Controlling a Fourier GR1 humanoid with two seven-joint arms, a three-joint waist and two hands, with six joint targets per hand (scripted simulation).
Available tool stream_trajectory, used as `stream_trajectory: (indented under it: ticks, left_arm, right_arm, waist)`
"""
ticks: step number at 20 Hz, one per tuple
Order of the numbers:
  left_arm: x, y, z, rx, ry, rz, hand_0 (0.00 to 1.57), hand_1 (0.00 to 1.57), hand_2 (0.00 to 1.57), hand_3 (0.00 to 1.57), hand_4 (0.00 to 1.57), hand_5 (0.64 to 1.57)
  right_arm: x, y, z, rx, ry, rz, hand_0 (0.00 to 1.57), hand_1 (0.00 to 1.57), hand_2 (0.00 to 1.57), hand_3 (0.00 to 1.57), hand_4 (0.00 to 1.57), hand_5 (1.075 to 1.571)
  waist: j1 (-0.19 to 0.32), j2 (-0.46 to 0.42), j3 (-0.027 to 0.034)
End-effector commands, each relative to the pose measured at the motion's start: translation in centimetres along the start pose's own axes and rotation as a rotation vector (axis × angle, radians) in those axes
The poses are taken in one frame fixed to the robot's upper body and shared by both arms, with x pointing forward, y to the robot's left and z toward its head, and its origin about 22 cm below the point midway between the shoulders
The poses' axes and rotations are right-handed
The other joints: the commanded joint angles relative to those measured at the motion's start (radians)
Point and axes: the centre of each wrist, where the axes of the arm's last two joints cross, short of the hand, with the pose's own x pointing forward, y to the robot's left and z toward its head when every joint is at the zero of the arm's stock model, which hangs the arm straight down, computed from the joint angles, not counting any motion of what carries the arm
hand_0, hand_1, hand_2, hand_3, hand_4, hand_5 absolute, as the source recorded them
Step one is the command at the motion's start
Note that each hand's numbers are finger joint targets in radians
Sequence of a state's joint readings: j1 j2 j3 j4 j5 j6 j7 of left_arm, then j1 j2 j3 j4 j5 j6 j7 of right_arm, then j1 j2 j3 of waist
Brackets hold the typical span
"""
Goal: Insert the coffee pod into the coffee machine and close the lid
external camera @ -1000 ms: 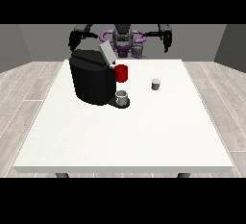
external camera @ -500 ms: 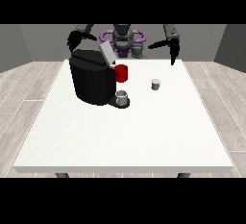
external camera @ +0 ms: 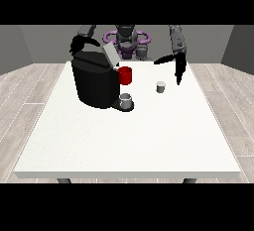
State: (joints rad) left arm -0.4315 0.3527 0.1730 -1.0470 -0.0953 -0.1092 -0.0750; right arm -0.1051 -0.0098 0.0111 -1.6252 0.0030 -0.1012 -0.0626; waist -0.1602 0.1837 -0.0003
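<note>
Pod [external camera: 160, 87] just beside robot hand [external camera: 177, 66]

My rig's body, upper centre of the frame

I see a grey torso [external camera: 127, 39] with purple rings [external camera: 144, 37], grey arms, and each robot hand [external camera: 179, 71] black.

A single front view looks from across the white table [external camera: 124, 141], raised and angled down, facing the distant robot [external camera: 127, 39].

Large white table [external camera: 124, 141] on pale wood-plank floor [external camera: 30, 88]; plain grey walls [external camera: 44, 44] behind.
</note>
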Motion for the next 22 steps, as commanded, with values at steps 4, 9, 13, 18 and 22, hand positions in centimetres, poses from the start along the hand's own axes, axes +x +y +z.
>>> stream_trajectory:
  ticks: [4, 9, 13, 18, 22]
  left_arm:
    - [-0.1, -1.7, -2.1, -0.045, 0.071, -0.072, 0.0, 0.0, 0.0, 0.0, 0.0, 1.571]
    - [-0.2, -3.0, -2.2, -0.08, 0.072, -0.167, 0.0, 0.0, 0.2, 0.0, 0.0, 1.571]
    - [-0.7, -3.7, -2.8, -0.099, 0.093, -0.208, 0.22, 0.22, 0.53, 0.22, 0.0, 1.571]
    - [-2.3, -1.0, -2.7, -0.062, 0.125, -0.262, 0.76, 0.76, 0.82, 0.51, 0.0, 1.571]
    - [-2.5, -1.4, -2.7, -0.092, 0.146, -0.395, 0.58, 0.58, 0.72, 0.47, 0.0, 1.571]
  right_arm:
    - [-0.2, 2.0, -0.8, -0.015, 0.042, 0.034, 0.0, 0.0, 0.0, 0.0, 0.4, 1.571]
    - [-2.4, -1.7, -2.2, -0.064, 0.077, 0.022, 0.0, 0.0, 0.0, 0.0, 0.39, 1.571]
    - [-1.8, -1.5, -3.0, -0.059, 0.102, 0.073, 0.0, 0.0, 0.0, 0.0, 0.42, 1.571]
    - [-1.8, 1.7, -2.0, -0.021, 0.069, 0.057, 0.0, 0.0, 0.0, 0.0, 0.36, 1.571]
    - [-0.7, 0.6, -3.6, -0.051, 0.091, 0.044, 0.0, 0.0, 0.0, 0.0, 0.39, 1.571]
  waist:
    - [0.009, 0.014, 0.0]
    - [0.05, 0.023, 0.0005]
    - [0.043, -0.004, 0.0002]
    - [0.004, 0.051, -0.0002]
    - [0.011, 0.037, 0.0]
